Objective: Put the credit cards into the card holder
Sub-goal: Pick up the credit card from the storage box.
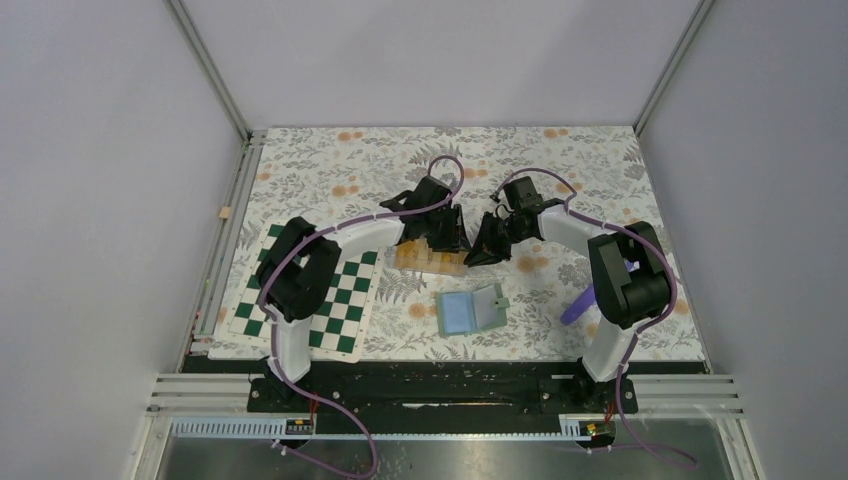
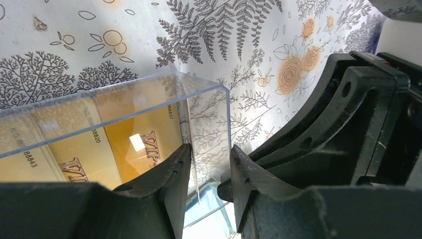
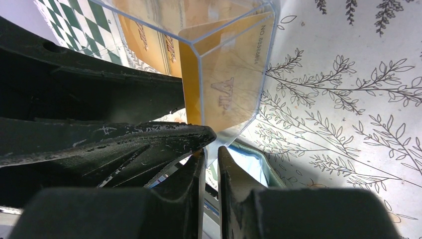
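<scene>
At the middle of the tabletop (image 1: 560, 160), both tools meet on a clear box (image 1: 430, 258) that stores the credit cards (image 2: 134, 144). Most overlap in a row inside it, and one card (image 3: 234, 84) stands tilted against the end wall. Right tool (image 3: 211, 154): narrow, jaws closed on an edge of the box at that end, judged to steady the box so that a card can be drawn. Left tool (image 2: 209, 154): jaws partly apart, astride the same end wall and a thin card edge; no firm pinch is visible. Card holder (image 1: 470, 310): lying open at 5 o'clock from the box, near but apart, with no card seen in it. Chequered board (image 1: 310, 300): at 8 o'clock, under the left arm. Room: the two tools crowd one end of the box and leave little margin between them. The short path toward 5 o'clock carries no objects. A purple item (image 1: 577, 305) sits well apart at 4 o'clock, beside the right arm.
</scene>
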### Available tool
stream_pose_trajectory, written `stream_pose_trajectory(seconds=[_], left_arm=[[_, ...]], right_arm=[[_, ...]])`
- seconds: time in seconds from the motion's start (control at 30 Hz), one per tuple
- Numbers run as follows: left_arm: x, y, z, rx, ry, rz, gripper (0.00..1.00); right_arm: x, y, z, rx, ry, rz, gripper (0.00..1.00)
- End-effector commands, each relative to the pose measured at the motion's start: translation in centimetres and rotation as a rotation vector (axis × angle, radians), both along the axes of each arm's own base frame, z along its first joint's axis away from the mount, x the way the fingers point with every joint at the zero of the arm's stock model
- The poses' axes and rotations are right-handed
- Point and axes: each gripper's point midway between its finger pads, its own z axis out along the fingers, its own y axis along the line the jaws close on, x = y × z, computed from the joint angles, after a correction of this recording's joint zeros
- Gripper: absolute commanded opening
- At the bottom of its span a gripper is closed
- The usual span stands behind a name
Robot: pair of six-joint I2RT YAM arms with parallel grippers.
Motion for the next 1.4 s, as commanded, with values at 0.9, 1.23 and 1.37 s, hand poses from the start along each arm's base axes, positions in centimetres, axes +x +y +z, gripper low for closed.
stream_pose_trajectory(seconds=[0.9, 1.23, 1.37], left_arm=[[-0.2, 2.0, 2.0, -0.328, -0.050, -0.017, 0.51], [0.1, 1.9, 1.1, -0.300, -0.022, -0.027, 0.35], [0.3, 2.0, 0.0, -0.254, 0.005, -0.020, 0.30]], right_arm=[[-0.9, -0.3, -0.8, -0.028, -0.014, 0.021, 0.27], [-0.8, -0.2, -0.5, -0.023, -0.019, 0.018, 0.29], [-0.6, -0.1, -0.3, -0.021, -0.027, 0.017, 0.29]])
